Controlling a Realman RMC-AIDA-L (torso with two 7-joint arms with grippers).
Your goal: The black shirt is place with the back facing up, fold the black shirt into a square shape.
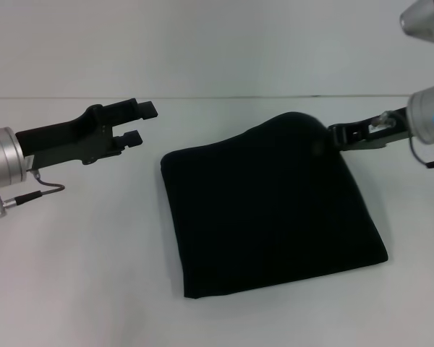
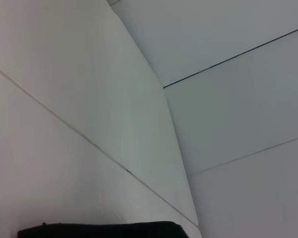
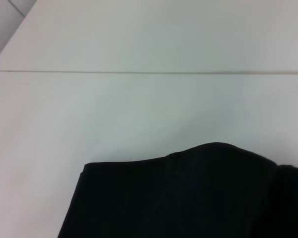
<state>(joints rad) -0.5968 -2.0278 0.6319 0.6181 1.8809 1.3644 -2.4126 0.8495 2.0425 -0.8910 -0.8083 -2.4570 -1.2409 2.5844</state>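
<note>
The right pincer (image 1: 336, 137) sits at the far right corner of the black shirt (image 1: 271, 210), touching the cloth where it humps up. It is pinching that corner: its tips merge with the dark fabric, but they are closed on it. The raised corner suggests the cloth is being lifted or laid down there to finish the last fold.

The left pincer (image 1: 134, 123) hovers above the white desk (image 1: 72, 275), left of the shirt and apart from it. Its two fingers are spread with a clear gap and hold nothing, so it looks to be waiting.

The shirt lies in the middle of the desk as a compact, roughly square bundle, plain black on top. Its near and left edges are flat and fairly straight.

Nothing else lies around the shirt, and nothing blocks either arm.
</note>
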